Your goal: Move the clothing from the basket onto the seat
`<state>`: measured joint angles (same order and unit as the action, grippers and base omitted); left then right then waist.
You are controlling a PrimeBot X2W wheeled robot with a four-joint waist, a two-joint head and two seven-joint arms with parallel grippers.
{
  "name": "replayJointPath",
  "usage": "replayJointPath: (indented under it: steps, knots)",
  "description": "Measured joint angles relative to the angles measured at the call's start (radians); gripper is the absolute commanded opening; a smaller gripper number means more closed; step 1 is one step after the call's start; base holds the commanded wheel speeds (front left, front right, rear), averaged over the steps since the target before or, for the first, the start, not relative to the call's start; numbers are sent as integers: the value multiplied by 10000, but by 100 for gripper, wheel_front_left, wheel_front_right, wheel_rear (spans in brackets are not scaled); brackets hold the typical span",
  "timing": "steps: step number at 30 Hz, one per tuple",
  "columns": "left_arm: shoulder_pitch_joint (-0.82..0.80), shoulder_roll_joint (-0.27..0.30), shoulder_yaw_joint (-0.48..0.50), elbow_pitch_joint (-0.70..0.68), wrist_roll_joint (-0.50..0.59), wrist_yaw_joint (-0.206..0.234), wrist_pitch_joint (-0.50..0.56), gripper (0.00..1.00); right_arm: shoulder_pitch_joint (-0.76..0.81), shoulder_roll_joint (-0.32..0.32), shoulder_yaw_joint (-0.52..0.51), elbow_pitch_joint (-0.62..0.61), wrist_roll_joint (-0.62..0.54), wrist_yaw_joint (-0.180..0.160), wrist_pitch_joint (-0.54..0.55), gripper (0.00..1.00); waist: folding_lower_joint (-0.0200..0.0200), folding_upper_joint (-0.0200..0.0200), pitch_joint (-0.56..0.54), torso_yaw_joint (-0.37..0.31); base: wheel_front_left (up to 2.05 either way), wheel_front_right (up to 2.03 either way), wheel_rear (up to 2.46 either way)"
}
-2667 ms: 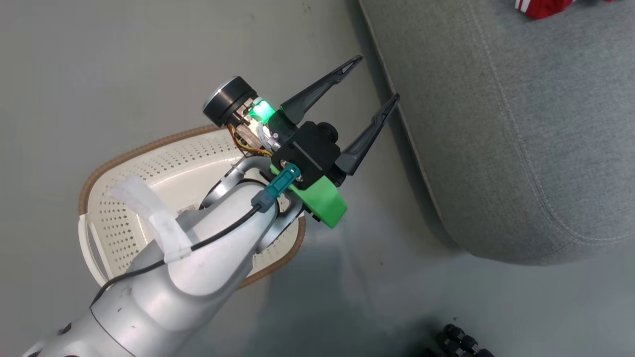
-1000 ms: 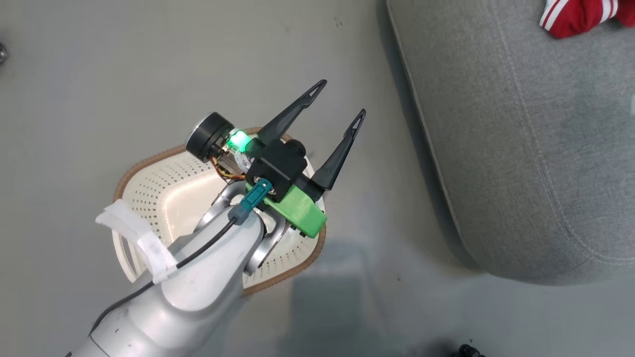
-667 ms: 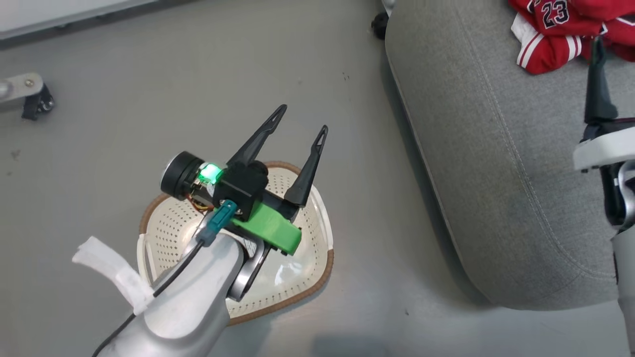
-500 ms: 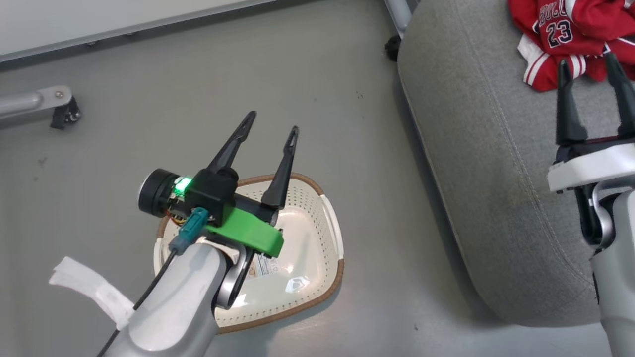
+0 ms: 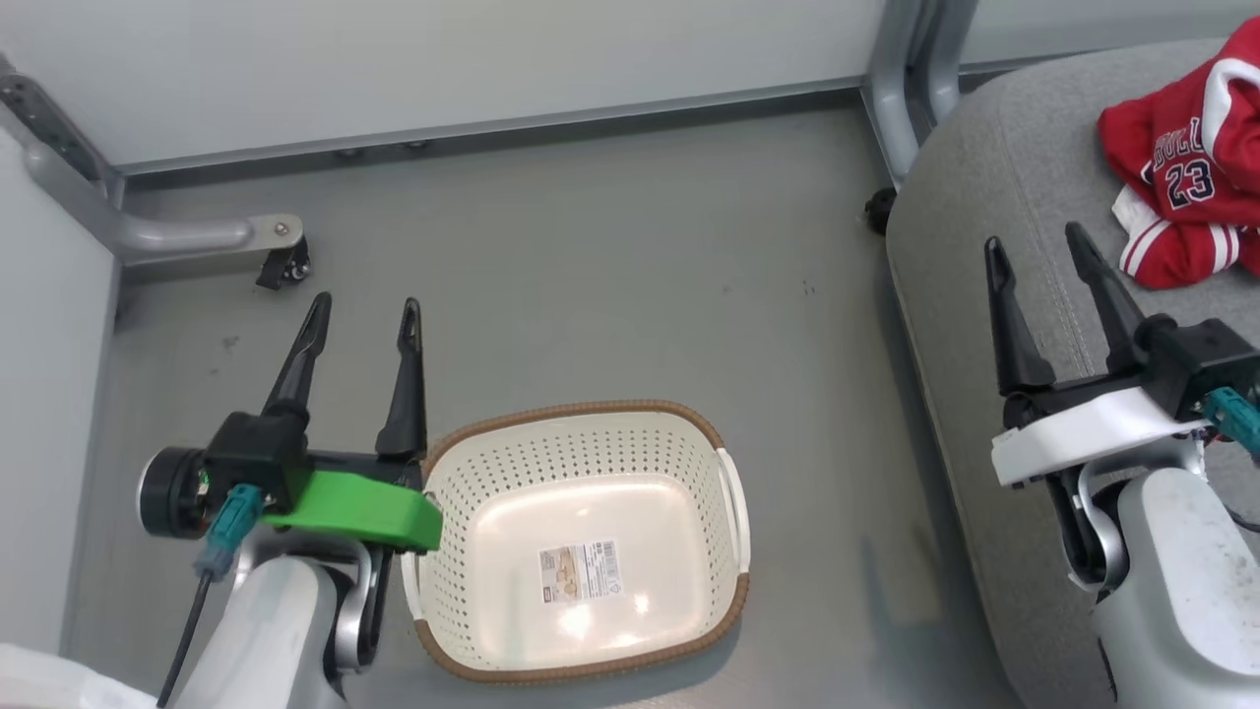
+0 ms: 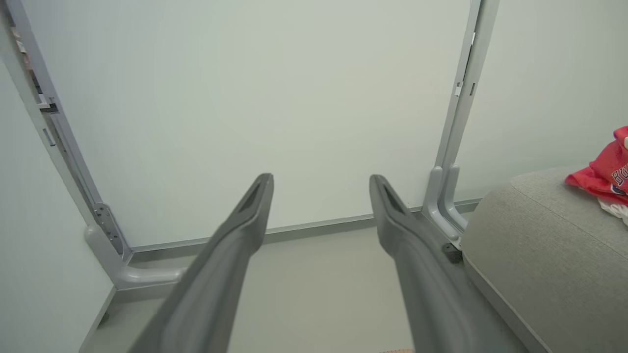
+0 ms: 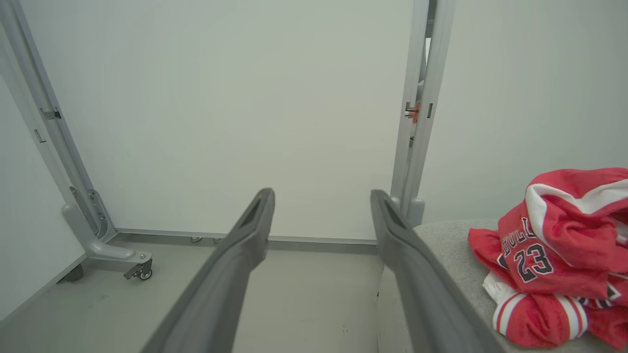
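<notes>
Clothing (image 5: 1186,187) is lying outside the basket (image 5: 581,406), which is sitting bare at lower centre. Left pincer (image 5: 365,303) and right pincer (image 5: 1033,239) are hanging wide, gripping nothing. The red heap is resting on the seat (image 5: 1024,138), upper right. The moving step is looking finished, and nothing is calling for another grasp.

The basket (image 5: 472,512) is glossy cream perforated plastic with a brown woven-look rim. Right of the basket, the seat (image 5: 945,325) is matt grey woven cloth, the clothing (image 5: 1181,187) smooth red fabric. My left claw (image 5: 362,313) has matt dark plastic fingers (image 5: 406,394).
</notes>
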<state>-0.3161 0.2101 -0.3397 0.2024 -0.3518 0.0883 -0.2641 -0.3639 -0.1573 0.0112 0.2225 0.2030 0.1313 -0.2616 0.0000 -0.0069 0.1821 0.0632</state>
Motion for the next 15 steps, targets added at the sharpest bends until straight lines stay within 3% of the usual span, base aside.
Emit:
replayJointPath:
  steps: [15]
  knots:
    - [1795,-573,1684,-209,836,-483,0,100,2037,685,-69,-1208,-228,0,0,100,0,0,-1218,391,0,0,0]
